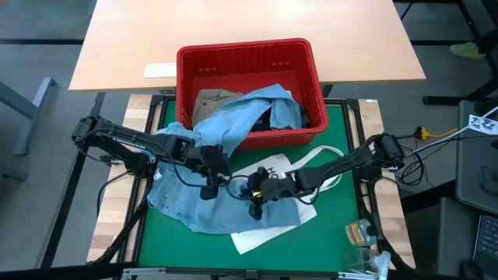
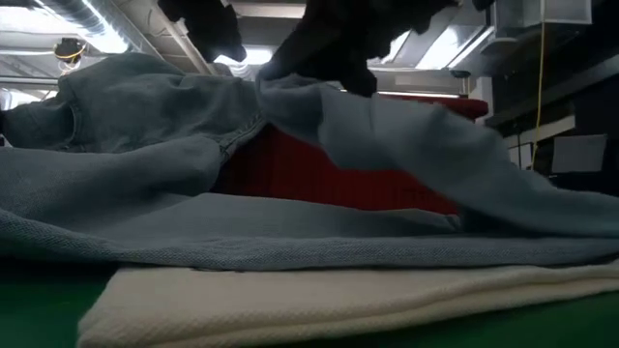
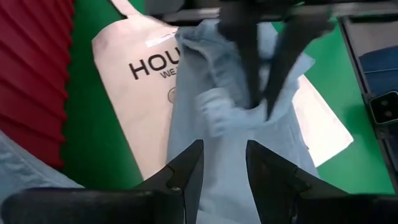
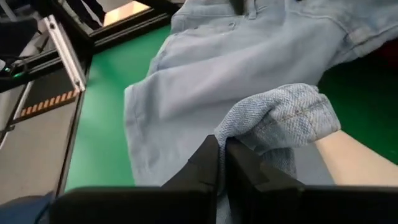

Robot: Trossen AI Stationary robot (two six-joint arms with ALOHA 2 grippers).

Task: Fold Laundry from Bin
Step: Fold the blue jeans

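One "HOU"-printed tote bag (image 3: 140, 81)

A white tote bag (image 1: 268, 225) printed "HOU" lies on the green mat (image 1: 342, 194)

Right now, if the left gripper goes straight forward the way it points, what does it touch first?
Probably the light blue denim garment lying just ahead of the left gripper; the right gripper pinches that cloth slightly farther on, though depth is unclear.

Green mat (image 1: 342, 132) over the bench, wood edging either side. Light-wood table (image 1: 241, 31) butts up behind it. Grey floor (image 1: 39, 47) all round. Ceiling strip lights (image 2: 87, 39) and ducting overhead.
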